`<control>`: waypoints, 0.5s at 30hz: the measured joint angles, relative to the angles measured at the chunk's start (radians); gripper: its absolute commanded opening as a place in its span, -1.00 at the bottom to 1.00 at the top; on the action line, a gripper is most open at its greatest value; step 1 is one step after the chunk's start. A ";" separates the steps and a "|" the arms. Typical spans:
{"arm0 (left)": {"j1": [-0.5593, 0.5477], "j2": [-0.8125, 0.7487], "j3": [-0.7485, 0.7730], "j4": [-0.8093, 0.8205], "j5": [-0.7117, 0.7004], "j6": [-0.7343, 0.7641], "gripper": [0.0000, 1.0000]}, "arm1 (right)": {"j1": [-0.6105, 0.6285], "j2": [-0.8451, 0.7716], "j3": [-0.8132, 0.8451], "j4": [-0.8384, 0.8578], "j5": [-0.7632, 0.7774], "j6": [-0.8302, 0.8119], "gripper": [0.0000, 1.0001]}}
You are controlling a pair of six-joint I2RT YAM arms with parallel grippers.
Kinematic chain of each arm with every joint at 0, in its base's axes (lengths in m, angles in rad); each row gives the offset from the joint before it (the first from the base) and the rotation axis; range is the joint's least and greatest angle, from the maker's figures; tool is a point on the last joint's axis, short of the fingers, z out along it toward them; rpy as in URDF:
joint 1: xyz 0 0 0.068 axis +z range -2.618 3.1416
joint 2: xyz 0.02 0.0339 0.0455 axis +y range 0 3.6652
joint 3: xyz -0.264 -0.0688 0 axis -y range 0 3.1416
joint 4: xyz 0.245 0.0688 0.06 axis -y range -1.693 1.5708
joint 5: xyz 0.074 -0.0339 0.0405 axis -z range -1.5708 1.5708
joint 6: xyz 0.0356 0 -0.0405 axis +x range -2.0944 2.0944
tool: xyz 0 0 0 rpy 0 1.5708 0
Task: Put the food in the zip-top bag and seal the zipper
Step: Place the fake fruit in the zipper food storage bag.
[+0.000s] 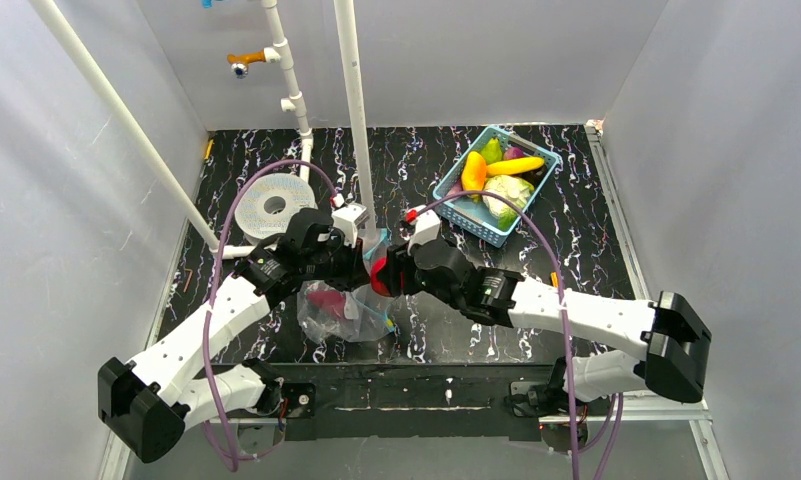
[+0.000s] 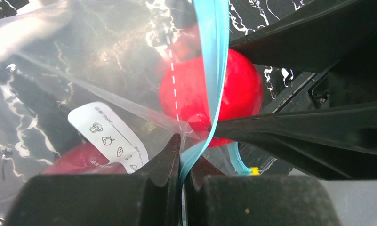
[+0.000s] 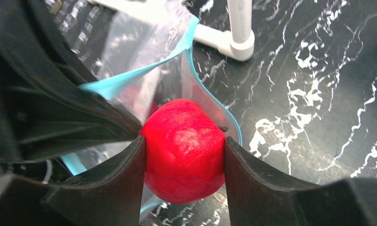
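Observation:
The clear zip-top bag (image 1: 338, 312) lies on the black marbled table between the two arms. My left gripper (image 2: 184, 155) is shut on its light-blue zipper (image 2: 214, 56), holding the mouth edge up. My right gripper (image 3: 183, 157) is shut on a red apple (image 3: 184, 141) at the open mouth of the bag, with the blue rim curving round behind the fruit. In the left wrist view the apple (image 2: 238, 89) shows through the plastic beside the white label (image 2: 108, 136). A magenta-red piece (image 1: 326, 298) lies inside the bag.
A light-blue mesh basket (image 1: 471, 222) at the back right holds several more toy foods (image 1: 501, 178). A white pipe frame (image 1: 354, 110) stands just behind the grippers. A pale spool (image 1: 274, 205) lies at the back left.

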 measured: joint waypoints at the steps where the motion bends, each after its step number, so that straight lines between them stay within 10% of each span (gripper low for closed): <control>1: 0.000 0.002 0.000 0.001 0.006 0.001 -1.00 | -0.001 -0.010 -0.001 0.014 0.001 0.004 -0.93; 11: 0.003 0.004 0.000 0.002 0.071 0.002 -1.00 | -0.019 -0.030 -0.003 0.126 0.022 0.017 -0.35; 15: 0.002 -0.003 -0.002 0.001 0.082 0.002 -1.00 | -0.021 -0.005 -0.002 0.127 0.013 0.017 0.20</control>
